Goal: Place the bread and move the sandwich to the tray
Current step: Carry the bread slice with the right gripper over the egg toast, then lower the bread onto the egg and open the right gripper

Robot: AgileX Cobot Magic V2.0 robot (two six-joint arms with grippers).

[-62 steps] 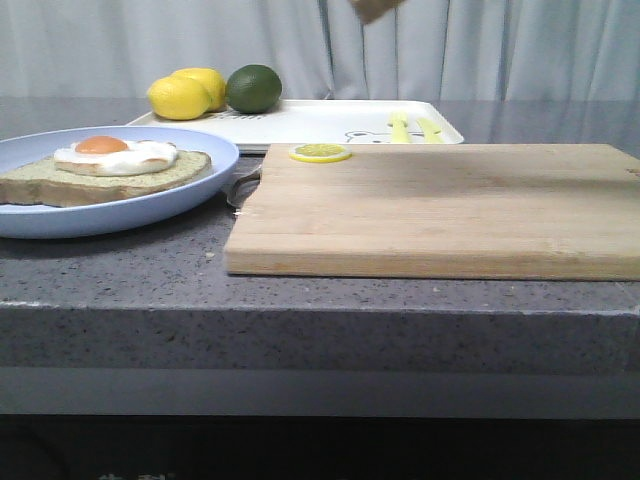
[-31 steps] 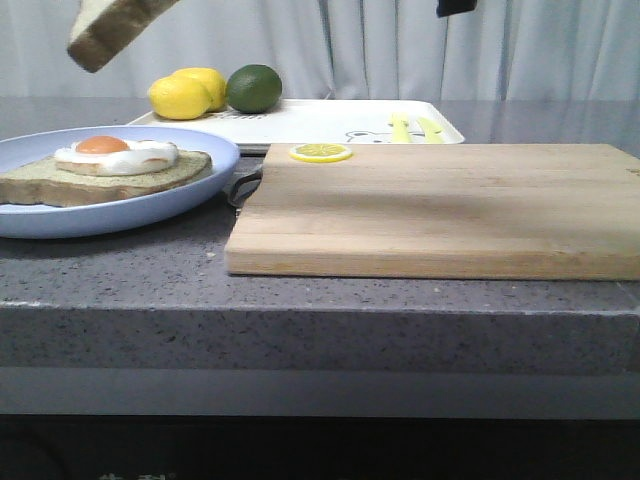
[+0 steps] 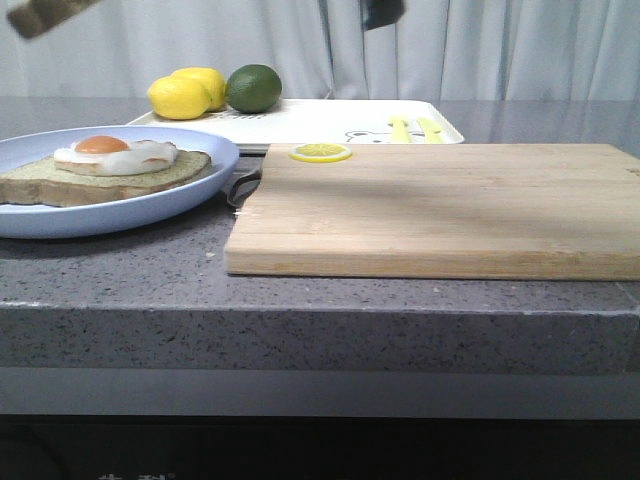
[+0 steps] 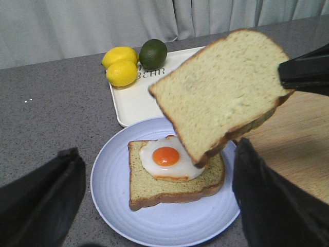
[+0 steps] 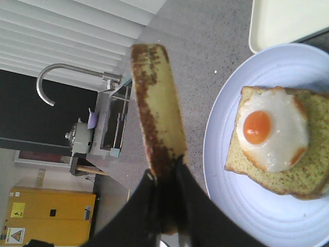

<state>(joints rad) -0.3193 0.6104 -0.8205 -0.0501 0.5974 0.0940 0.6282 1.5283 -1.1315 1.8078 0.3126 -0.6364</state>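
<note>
While pinched by right gripper [image 5: 165,170], bread [image 5: 157,105] hangs

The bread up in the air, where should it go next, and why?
Probably straight down. The right tool pinches the bread by one edge, and it hangs tilted above the egg on the bottom slice in the blue plate. It likely needs lowering and levelling so it lands flat on the egg. The left tool is open and holds nothing.

Wooden cutting board [image 3: 440,205], speckled stone counter [image 3: 300,320], porous bread [image 4: 221,92]
</note>
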